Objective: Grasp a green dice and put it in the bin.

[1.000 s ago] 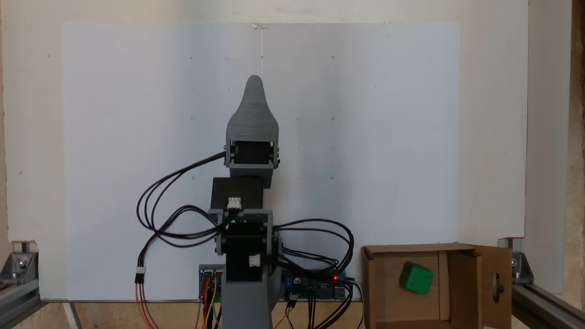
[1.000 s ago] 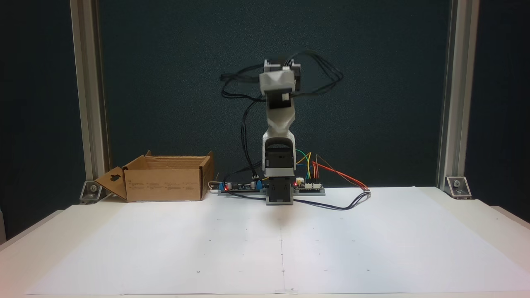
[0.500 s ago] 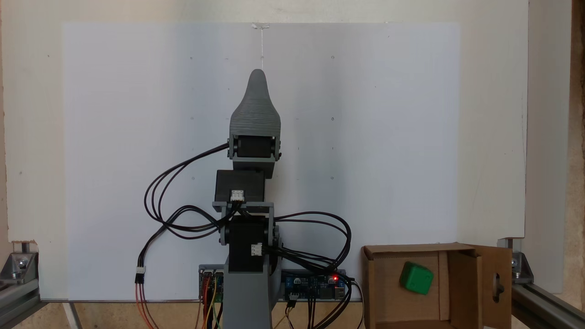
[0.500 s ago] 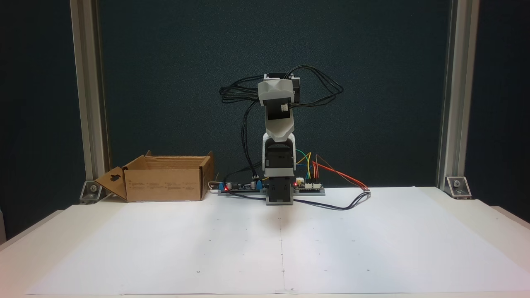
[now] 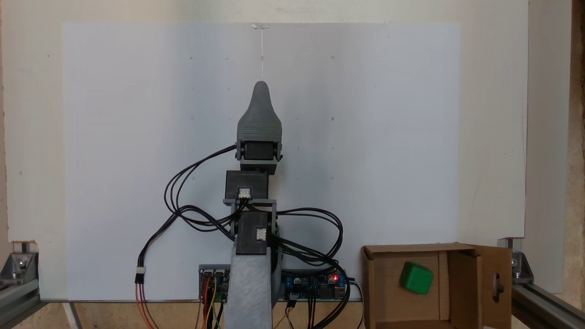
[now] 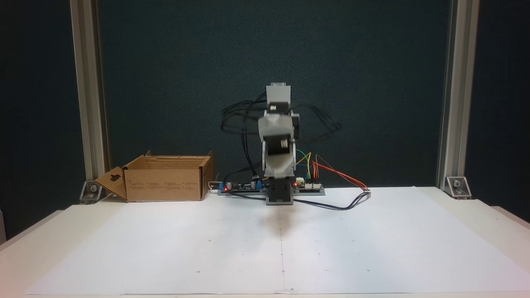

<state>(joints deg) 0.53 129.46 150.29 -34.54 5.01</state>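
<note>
The green dice (image 5: 416, 278) — a small glossy cube with rounded edges — lies tilted on the floor of the bin (image 5: 381, 283), at the lower right of a fixed view. The bin is brown corrugated cardboard, flaps folded out, one flap pierced by an oval handle cutout; in another fixed view it sits at left of centre (image 6: 165, 184) on the white paper-covered surface (image 6: 265, 248).

The claw (image 5: 261, 89) is layered grey printed plastic, tapering to one rounded tip in the upper middle of the frame. Only that single tip shows, so I cannot tell whether it is spread or pressed together. In the view from the front the arm (image 6: 278, 136) is smeared with motion blur.

Compared with half a second ago, the arm has folded lower — the claw tip sits further down the frame — while the dice has not moved in the bin.
</note>
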